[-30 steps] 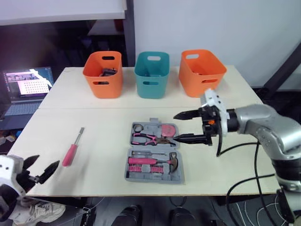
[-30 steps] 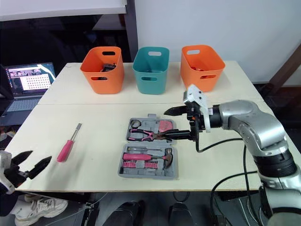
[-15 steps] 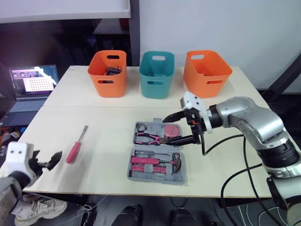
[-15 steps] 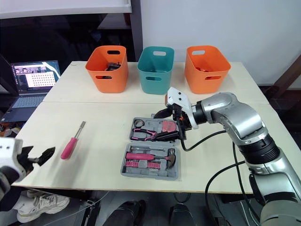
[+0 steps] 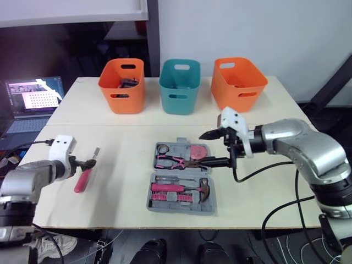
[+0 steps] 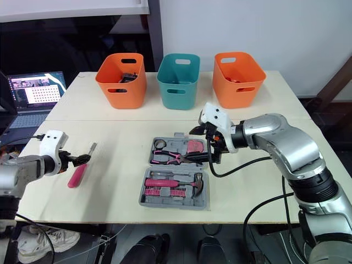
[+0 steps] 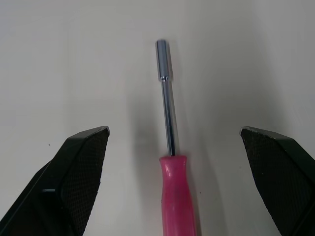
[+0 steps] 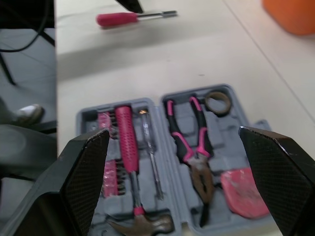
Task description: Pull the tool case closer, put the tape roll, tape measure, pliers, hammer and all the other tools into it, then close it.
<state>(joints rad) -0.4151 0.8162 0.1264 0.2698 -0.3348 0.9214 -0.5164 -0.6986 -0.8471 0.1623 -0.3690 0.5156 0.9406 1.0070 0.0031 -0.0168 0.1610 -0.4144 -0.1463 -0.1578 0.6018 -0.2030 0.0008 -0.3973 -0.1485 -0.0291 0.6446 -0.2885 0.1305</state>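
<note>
**Screwdriver out, case open**

Far left of the case [image 5: 211, 208], past the table's [image 5: 264, 192] left edge, sits a laptop [image 5: 30, 104]. Nearer the case, the left gripper [image 7: 173, 132] hovers over the screwdriver [image 5: 82, 179] with its fingers [image 7: 81, 162] spread wide, one on each side of the steel shaft and touching nothing. The screwdriver lies flat, well left of the case. Its long axis runs front to back, with the pink handle toward the front edge and the tip toward the bins, leaning slightly caseward. Bare tabletop separates it from the case.

The grey case lies open in two halves close to the front edge. In the far half are the tape roll [image 5: 161, 149], the pliers [image 5: 173, 161] and the pink tape measure [image 5: 197, 152]; the pliers lie crosswise, handles left, nose right. In the near half the hammer [image 5: 181, 188] also lies crosswise, head at the right, beside a thin driver and pink bits [image 5: 165, 197].

The right gripper [image 5: 198, 150] hangs over the far half's right end, released and gaping, grasping nothing, its tips pointing left. Right of the case the table is bare to its edge.

Behind the case stand an orange bin [image 5: 122, 85], a teal bin [image 5: 179, 86] and another orange bin [image 5: 238, 83].
</note>
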